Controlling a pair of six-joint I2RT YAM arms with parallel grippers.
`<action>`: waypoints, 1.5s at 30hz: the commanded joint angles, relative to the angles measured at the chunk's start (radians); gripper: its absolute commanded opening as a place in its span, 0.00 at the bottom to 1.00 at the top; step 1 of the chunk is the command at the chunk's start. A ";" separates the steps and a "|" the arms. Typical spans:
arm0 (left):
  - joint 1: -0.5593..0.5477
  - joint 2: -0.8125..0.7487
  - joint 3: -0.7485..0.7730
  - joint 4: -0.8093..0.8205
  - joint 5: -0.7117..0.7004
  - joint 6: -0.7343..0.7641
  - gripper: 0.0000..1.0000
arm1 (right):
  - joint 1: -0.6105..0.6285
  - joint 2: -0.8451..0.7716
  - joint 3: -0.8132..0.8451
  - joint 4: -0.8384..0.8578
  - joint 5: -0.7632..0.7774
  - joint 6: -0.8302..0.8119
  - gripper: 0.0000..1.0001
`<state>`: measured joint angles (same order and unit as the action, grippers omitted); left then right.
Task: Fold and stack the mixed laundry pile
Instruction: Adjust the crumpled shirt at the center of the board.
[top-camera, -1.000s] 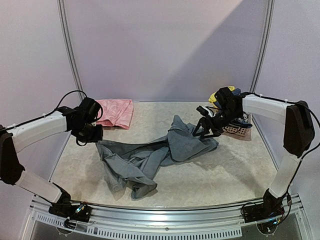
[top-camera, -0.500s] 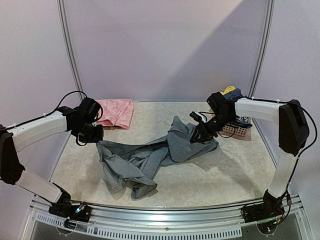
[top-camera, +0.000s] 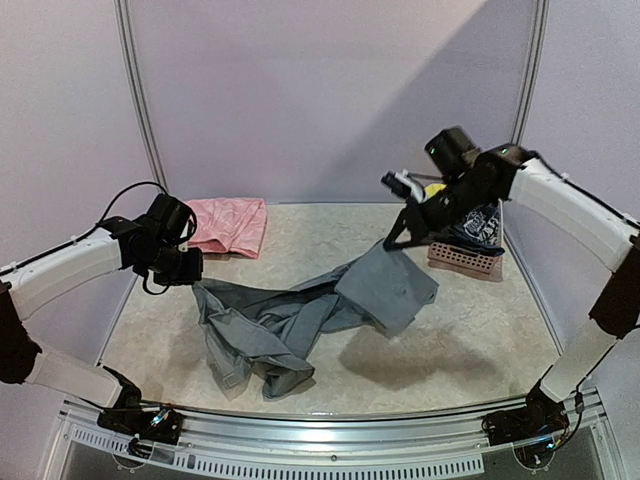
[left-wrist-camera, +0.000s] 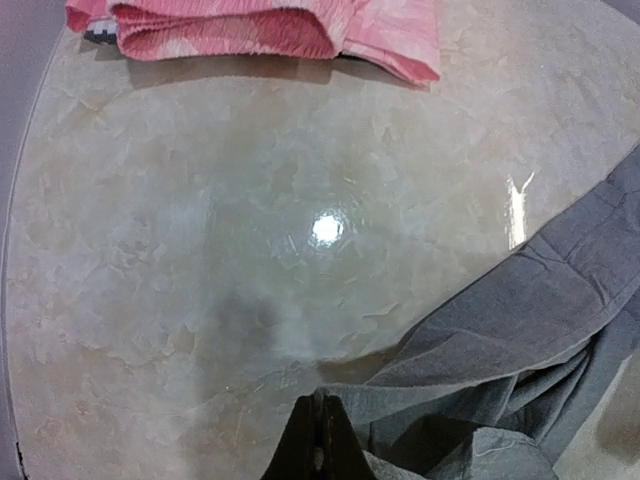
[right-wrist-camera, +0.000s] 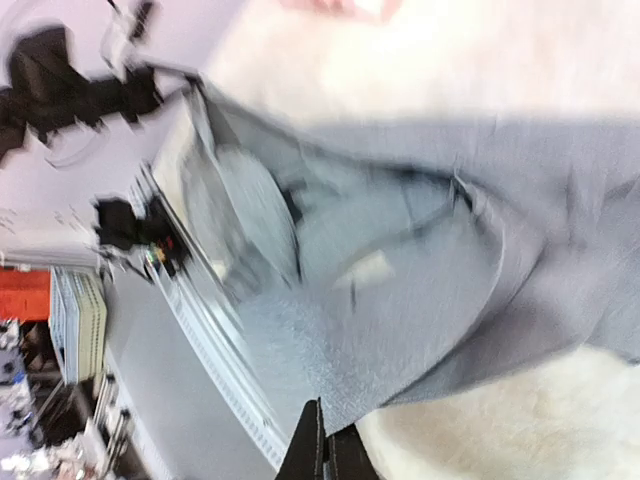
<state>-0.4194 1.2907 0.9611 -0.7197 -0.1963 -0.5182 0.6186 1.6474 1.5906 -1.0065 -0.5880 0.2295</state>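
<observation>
The grey shirt (top-camera: 290, 320) lies crumpled across the middle of the table. My left gripper (top-camera: 190, 275) is shut on its left edge, low over the table; the left wrist view shows the closed fingertips (left-wrist-camera: 322, 440) pinching the grey cloth (left-wrist-camera: 520, 330). My right gripper (top-camera: 392, 243) is shut on the shirt's right corner and holds it above the table, so the cloth hangs down from it. In the blurred right wrist view the shirt (right-wrist-camera: 430, 290) spreads out from the shut gripper (right-wrist-camera: 325, 445). A navy top (top-camera: 478, 225) and a yellow piece (top-camera: 433, 190) sit at the far right.
A folded pink garment (top-camera: 232, 222) lies at the back left, also at the top of the left wrist view (left-wrist-camera: 270, 25). The pink slatted basket (top-camera: 465, 260) lies on the right behind the raised arm. Flat walls close in the back and sides.
The right gripper has shut on the shirt's right corner and risen, lifting that part off the table. The left gripper has stayed shut and almost in place.
</observation>
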 joint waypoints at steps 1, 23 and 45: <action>0.013 -0.067 0.003 0.034 0.021 0.038 0.00 | -0.024 -0.074 0.252 -0.127 0.136 0.086 0.00; 0.012 -0.215 0.042 0.004 0.138 0.089 0.00 | -0.084 -0.161 0.138 -0.151 0.055 0.325 0.00; 0.013 0.036 -0.045 0.037 0.147 -0.014 0.00 | -0.033 0.352 0.051 0.039 0.033 0.261 0.52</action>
<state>-0.4183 1.3174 0.8955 -0.6914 -0.0528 -0.5137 0.5770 2.0666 1.6596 -0.9428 -0.5560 0.5621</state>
